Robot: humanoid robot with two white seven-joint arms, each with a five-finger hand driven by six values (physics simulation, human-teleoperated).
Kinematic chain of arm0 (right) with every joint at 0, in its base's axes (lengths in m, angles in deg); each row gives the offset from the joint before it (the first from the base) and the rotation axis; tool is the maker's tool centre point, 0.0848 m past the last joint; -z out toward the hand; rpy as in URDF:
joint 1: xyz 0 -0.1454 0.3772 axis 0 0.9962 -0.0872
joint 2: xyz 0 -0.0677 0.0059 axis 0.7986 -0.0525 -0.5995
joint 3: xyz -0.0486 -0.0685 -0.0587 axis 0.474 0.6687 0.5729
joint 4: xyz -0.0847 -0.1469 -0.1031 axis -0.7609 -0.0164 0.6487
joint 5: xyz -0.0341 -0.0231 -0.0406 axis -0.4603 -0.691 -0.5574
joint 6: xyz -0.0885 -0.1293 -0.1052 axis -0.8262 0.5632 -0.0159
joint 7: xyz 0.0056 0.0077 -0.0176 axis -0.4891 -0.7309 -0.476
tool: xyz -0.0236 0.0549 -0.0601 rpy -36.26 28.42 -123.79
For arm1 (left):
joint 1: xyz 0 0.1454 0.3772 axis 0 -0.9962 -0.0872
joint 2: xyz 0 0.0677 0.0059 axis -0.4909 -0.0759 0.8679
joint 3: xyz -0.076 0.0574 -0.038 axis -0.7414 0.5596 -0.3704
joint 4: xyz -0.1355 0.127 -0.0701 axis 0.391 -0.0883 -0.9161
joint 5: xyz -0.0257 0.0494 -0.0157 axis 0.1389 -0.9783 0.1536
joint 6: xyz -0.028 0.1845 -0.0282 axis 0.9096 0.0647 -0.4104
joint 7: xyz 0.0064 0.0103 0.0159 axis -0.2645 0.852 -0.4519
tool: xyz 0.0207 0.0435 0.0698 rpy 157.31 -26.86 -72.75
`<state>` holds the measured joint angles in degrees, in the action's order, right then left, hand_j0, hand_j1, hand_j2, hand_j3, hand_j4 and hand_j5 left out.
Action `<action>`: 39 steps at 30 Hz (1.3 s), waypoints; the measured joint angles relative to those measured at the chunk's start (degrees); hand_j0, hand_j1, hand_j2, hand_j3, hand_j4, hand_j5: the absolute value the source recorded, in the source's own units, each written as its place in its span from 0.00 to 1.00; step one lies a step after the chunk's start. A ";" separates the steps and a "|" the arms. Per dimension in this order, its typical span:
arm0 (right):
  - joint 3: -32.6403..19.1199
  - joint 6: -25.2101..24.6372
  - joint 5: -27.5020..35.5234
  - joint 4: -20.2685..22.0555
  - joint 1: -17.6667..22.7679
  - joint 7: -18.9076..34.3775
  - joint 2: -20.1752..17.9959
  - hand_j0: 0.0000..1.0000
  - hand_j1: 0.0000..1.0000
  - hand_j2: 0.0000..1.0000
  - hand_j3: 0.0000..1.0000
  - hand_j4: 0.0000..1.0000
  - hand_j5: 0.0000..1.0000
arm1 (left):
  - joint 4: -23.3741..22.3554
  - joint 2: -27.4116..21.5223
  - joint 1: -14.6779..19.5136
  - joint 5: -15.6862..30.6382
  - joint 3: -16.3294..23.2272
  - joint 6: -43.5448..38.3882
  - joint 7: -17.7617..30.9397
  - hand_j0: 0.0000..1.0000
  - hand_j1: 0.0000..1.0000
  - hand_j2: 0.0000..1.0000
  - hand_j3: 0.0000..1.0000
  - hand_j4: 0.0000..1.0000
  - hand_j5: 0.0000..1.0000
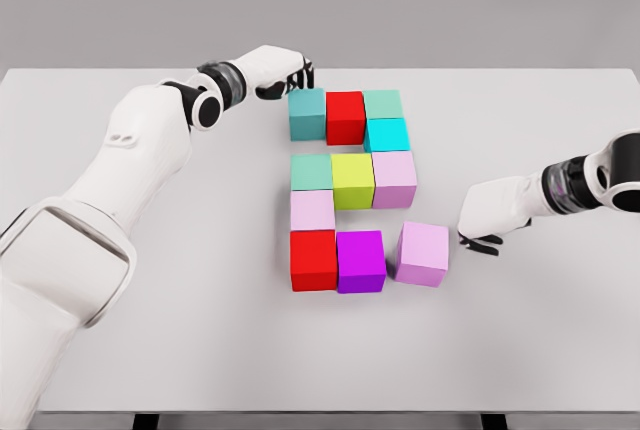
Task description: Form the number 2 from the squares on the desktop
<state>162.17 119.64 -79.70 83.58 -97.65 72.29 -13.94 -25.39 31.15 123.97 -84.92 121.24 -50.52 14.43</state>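
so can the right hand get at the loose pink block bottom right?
Probably yes: the right hand rests on the table just right of the pink block, with only bare table between them.

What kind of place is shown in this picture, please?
Probably a simulated tabletop workspace, not a real room: a plain white table against a blank grey wall, bearing only coloured blocks, with two white robot arms reaching over it.

Coloured cubes [352, 180] form near-complete 2; last pink cube [421, 253] slightly askew.
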 measured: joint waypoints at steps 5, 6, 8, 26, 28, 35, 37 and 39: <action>-0.01 0.00 0.01 -0.27 0.00 0.00 0.69 0.12 0.12 0.12 0.12 0.12 0.12 | -0.04 -0.11 0.09 -0.07 0.14 0.16 -0.15 0.52 0.52 0.52 0.52 0.52 0.52; -0.01 0.00 0.01 -0.28 0.00 0.00 0.82 0.12 0.12 0.12 0.12 0.12 0.12 | -0.05 -0.12 0.09 -0.09 0.13 0.17 -0.21 0.52 0.52 0.52 0.52 0.52 0.52; -0.01 0.00 0.01 -0.30 0.00 0.00 1.04 0.12 0.12 0.12 0.12 0.12 0.12 | -0.04 -0.11 0.18 -0.13 0.12 0.17 -0.32 0.52 0.52 0.52 0.52 0.52 0.52; -0.05 0.00 0.09 0.09 -0.53 0.00 2.57 0.12 0.12 0.12 0.12 0.12 0.12 | 0.11 -0.15 0.97 0.14 0.19 0.29 -0.04 0.53 0.53 0.53 0.53 0.53 0.53; -0.03 0.00 0.09 0.10 -0.53 0.00 2.59 0.12 0.12 0.12 0.12 0.12 0.12 | 0.12 -0.21 0.88 0.16 0.20 0.36 0.02 0.53 0.53 0.53 0.53 0.53 0.53; -0.04 0.00 0.06 -0.18 -0.62 0.00 2.52 0.12 0.12 0.12 0.12 0.12 0.12 | 0.33 -0.29 0.88 0.16 0.28 0.60 0.17 0.53 0.53 0.53 0.53 0.53 0.53; -0.07 0.00 0.04 -0.25 -0.88 0.00 2.48 0.12 0.12 0.12 0.12 0.12 0.12 | 0.41 -0.29 0.88 0.15 0.29 0.86 0.20 0.53 0.53 0.53 0.53 0.53 0.53; -0.09 0.00 0.02 -0.34 -0.97 0.00 2.40 0.12 0.12 0.12 0.12 0.12 0.12 | 0.45 -0.31 0.88 0.12 0.29 1.00 0.21 0.53 0.53 0.53 0.53 0.53 0.53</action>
<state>162.08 119.64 -79.68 83.24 -98.61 72.29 -11.53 -24.94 30.84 124.85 -84.81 121.53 -49.51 14.64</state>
